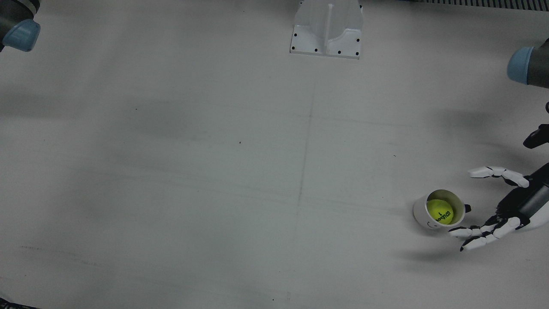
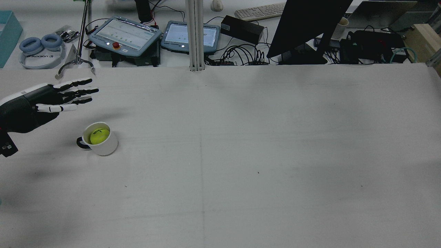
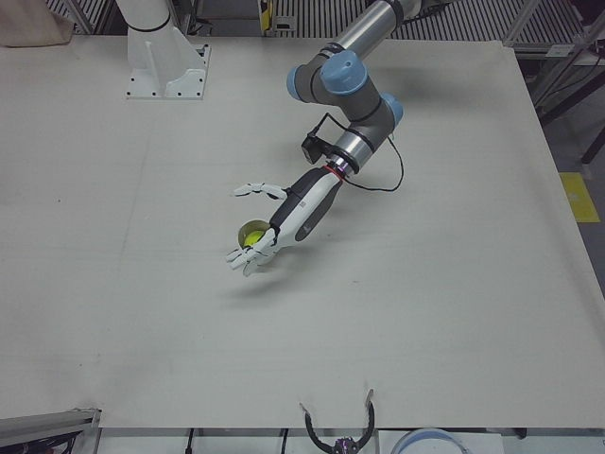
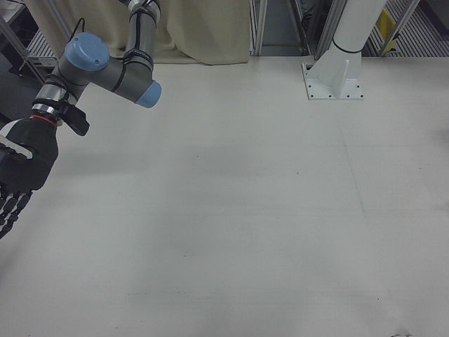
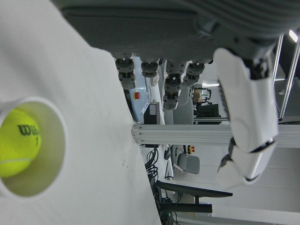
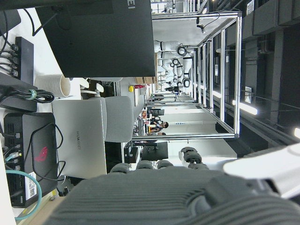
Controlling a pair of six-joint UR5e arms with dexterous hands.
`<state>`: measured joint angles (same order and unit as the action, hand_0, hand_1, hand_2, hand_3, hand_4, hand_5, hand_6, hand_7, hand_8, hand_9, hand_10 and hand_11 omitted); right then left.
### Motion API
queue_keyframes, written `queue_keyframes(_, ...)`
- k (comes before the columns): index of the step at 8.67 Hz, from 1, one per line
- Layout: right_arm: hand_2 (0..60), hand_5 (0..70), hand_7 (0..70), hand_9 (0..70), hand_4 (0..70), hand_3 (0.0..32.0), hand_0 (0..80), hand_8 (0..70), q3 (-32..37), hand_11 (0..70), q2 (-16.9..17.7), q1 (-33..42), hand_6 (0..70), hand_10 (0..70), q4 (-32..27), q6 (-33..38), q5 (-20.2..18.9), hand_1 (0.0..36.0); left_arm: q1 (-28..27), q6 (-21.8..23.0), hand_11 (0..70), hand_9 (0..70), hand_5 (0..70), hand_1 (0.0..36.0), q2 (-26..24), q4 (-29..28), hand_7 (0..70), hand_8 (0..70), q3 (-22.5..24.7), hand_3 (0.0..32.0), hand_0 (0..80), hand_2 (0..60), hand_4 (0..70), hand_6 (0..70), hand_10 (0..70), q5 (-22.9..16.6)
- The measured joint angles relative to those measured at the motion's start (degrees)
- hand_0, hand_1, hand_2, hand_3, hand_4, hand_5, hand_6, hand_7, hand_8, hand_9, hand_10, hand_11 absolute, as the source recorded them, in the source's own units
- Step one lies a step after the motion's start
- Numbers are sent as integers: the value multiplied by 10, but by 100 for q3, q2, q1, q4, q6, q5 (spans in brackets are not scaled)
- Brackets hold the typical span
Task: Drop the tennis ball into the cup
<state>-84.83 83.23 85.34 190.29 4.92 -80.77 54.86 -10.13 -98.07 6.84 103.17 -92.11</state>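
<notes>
A yellow-green tennis ball [image 1: 440,211] lies inside a white cup [image 1: 419,211] with a dark handle, standing upright on the table. In the rear view the cup [image 2: 105,146] and ball [image 2: 99,135] are at the left. My left hand [image 1: 517,201] is open and empty, fingers spread around the handle side of the cup, raised a little and not touching it. It also shows in the rear view [image 2: 41,101] and the left-front view [image 3: 288,216]. The left hand view shows the ball [image 5: 16,140] in the cup [image 5: 60,140]. My right hand [image 4: 21,168] is open and empty, far from the cup.
An arm pedestal [image 1: 327,30] stands at the table's robot side. Beyond the table's far edge in the rear view are teach pendants [image 2: 125,32], headphones [image 2: 39,46], a monitor [image 2: 306,24] and cables. The wide table surface [image 1: 214,171] is bare apart from the cup and ball.
</notes>
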Motion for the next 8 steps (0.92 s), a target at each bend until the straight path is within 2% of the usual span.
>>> queue_keyframes(1, 0, 0, 0, 0, 0, 0, 0, 0, -3, 0, 0, 0, 0, 0, 0, 0, 0, 0, 456, 69, 159, 66, 110, 157, 91, -36, 107, 105, 67, 0, 468, 288, 111, 340, 100, -118)
queue_keyframes(2, 0, 0, 0, 0, 0, 0, 0, 0, -5, 0, 0, 0, 0, 0, 0, 0, 0, 0, 921, 93, 168, 71, 104, 166, 253, -149, 120, 98, 104, 0, 473, 289, 130, 300, 107, -264)
queue_keyframes(3, 0, 0, 0, 0, 0, 0, 0, 0, -6, 0, 0, 0, 0, 0, 0, 0, 0, 0, 1360, 87, 172, 69, 119, 160, 424, -286, 106, 115, 99, 0, 471, 305, 132, 382, 109, -356)
queue_keyframes(4, 0, 0, 0, 0, 0, 0, 0, 0, -6, 0, 0, 0, 0, 0, 0, 0, 0, 0, 1811, 50, 172, 71, 115, 162, 603, -428, 113, 112, 81, 0, 472, 302, 138, 362, 110, -415)
queue_keyframes(5, 0, 0, 0, 0, 0, 0, 0, 0, -7, 0, 0, 0, 0, 0, 0, 0, 0, 0, 2232, 9, 164, 69, 122, 158, 785, -560, 101, 120, 69, 0, 473, 294, 133, 402, 104, -465)
queue_keyframes(6, 0, 0, 0, 0, 0, 0, 0, 0, -5, 0, 0, 0, 0, 0, 0, 0, 0, 0, 2568, -19, 145, 69, 109, 158, 978, -675, 104, 107, 66, 0, 473, 260, 128, 336, 91, -496)
queue_keyframes(7, 0, 0, 0, 0, 0, 0, 0, 0, -5, 0, 0, 0, 0, 0, 0, 0, 0, 0, 2815, -36, 143, 69, 113, 158, 1129, -781, 101, 111, 61, 0, 475, 269, 127, 357, 89, -525)
queue_keyframes(8, 0, 0, 0, 0, 0, 0, 0, 0, -8, 0, 0, 0, 0, 0, 0, 0, 0, 0, 2970, -44, 149, 71, 100, 167, 1218, -856, 114, 94, 70, 0, 476, 265, 124, 273, 93, -545)
